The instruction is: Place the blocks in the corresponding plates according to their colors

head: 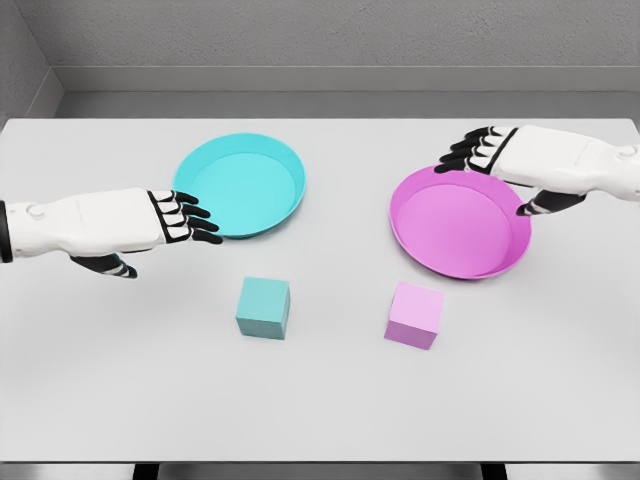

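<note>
Two hands empty, fingers spread; small teal cube (263,307) sits below-right of left hand (180,217), nearer than right hand (485,150).

A teal block (263,307) lies below the teal plate (283,160), a pink block (413,315) below the pink plate (505,260).

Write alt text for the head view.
Two white robot hands, left hand and right hand, hover open over a grey table holding a round cyan plate, a round pink plate, a teal cube and a pink cube, both outside the plates.
</note>
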`<state>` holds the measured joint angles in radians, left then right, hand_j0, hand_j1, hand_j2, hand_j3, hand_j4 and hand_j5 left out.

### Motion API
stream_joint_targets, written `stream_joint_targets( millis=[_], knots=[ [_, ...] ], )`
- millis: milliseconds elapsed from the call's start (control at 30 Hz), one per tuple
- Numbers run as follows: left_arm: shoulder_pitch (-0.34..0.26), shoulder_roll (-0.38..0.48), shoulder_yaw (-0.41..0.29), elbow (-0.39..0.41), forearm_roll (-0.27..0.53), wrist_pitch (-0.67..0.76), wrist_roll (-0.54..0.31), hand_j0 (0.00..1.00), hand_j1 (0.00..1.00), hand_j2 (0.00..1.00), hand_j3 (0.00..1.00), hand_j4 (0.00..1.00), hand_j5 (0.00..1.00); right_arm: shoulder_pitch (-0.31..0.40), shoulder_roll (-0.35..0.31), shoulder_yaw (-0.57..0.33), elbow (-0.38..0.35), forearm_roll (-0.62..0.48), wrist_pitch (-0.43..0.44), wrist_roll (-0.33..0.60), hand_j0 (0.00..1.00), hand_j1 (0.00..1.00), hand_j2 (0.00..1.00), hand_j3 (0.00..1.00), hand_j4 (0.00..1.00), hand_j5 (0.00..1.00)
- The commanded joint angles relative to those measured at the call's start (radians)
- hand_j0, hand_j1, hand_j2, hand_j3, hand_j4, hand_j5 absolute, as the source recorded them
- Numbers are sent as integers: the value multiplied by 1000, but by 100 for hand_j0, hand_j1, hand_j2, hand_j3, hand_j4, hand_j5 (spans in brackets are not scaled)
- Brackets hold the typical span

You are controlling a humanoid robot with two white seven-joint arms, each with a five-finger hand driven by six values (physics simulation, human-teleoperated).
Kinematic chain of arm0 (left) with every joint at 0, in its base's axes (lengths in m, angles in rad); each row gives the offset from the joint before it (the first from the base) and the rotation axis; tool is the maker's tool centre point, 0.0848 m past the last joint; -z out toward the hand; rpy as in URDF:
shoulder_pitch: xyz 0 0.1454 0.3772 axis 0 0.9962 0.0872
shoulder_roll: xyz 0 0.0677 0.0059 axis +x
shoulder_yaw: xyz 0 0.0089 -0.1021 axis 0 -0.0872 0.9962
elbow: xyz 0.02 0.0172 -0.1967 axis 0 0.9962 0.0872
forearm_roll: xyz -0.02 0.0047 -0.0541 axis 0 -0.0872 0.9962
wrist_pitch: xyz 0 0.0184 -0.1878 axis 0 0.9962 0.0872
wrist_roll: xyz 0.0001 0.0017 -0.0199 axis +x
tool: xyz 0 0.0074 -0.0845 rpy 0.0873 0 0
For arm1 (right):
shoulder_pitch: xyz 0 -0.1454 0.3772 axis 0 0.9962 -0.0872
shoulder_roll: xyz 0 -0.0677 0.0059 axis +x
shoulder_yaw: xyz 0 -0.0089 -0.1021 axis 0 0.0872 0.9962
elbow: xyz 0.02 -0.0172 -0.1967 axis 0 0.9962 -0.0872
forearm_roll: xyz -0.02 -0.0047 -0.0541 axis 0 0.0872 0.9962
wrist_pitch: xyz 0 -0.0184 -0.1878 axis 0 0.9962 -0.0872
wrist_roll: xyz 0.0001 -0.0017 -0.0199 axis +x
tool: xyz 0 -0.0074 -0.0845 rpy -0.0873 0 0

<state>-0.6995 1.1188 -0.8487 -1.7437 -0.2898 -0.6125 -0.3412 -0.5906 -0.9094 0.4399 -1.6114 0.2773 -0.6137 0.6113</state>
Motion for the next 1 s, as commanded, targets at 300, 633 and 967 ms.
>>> stream_joint_targets(
  millis=[300,633,967],
  knots=[
    [-18,-125,-4,-11,-80,2,-154,100,100,100,100,100,100,35,-3,-106,22,2,3,0,100,100,100,100,100,100],
    [-35,-258,-10,-19,-114,2,-232,100,100,100,100,100,100,8,4,166,-108,88,3,0,100,100,100,100,100,100],
    [-40,-307,-58,-17,-187,2,-236,100,100,100,100,100,100,-5,9,283,-147,86,3,0,100,100,100,100,100,100]
  ],
)
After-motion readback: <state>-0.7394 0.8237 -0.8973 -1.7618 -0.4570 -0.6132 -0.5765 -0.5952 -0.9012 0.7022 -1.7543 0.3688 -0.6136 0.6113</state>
